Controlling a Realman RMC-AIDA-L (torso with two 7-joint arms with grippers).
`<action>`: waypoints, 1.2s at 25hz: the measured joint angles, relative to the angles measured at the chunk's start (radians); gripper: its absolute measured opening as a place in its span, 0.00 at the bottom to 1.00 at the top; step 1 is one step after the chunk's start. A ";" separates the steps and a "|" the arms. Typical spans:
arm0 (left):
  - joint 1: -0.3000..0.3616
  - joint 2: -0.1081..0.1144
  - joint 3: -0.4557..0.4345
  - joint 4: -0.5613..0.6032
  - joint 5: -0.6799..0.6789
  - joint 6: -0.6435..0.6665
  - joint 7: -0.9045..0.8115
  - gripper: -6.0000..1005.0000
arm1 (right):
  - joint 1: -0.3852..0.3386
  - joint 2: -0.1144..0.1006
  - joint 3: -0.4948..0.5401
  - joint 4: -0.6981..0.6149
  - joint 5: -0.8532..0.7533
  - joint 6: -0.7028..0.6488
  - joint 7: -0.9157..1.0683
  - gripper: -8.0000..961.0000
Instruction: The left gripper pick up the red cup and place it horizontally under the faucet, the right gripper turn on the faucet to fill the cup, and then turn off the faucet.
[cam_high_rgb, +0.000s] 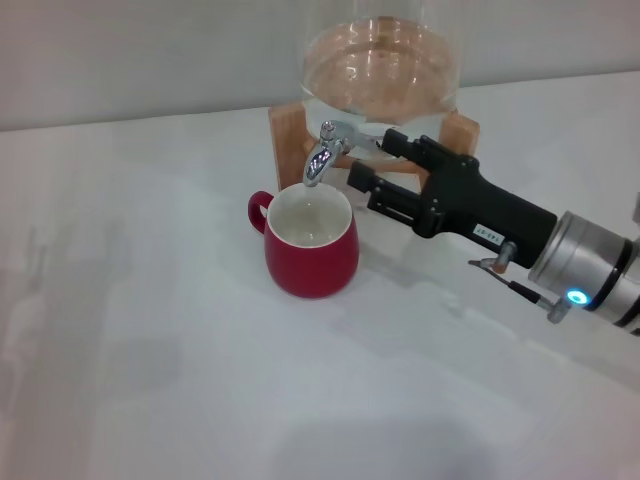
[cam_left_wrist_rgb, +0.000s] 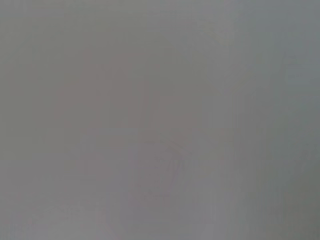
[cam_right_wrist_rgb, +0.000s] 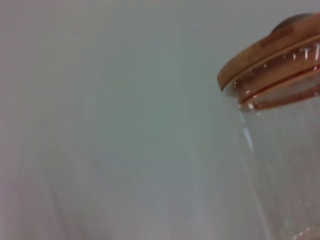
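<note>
We see the glossy, rounded red cup standing upright on the smooth white tabletop, its white inside open to us and its small loop handle turned toward ten o'clock. Directly above its rim, at twelve o'clock from the cup, hangs the down-curved spout of the small shiny chrome faucet. The faucet is fitted to a clear glass water dispenser that rests on a plain wooden stand.

From four o'clock the right end effector, a long matte black two-fingered claw bearing a small white label, reaches in on a brushed silver arm with a blue-lit ring. Its two fingers are parted wide, one beside the faucet's lever end and the other lower, just right of the cup's rim. We cannot tell whether either one touches the chrome.

In the right wrist view we find the dispenser's curved glass wall and its round wooden lid.

The left end effector is out of sight; its wrist view shows only a featureless grey.
</note>
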 joint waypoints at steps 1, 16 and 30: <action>0.000 0.000 0.000 0.000 0.000 0.000 0.000 0.62 | 0.003 0.001 -0.004 0.000 0.000 0.007 0.005 0.81; -0.005 0.000 -0.001 -0.004 -0.005 0.001 0.000 0.62 | 0.010 0.004 -0.048 -0.039 0.002 0.028 0.014 0.81; -0.008 0.001 -0.001 -0.005 -0.005 0.001 0.000 0.62 | 0.007 0.007 -0.100 -0.101 0.005 0.075 0.018 0.81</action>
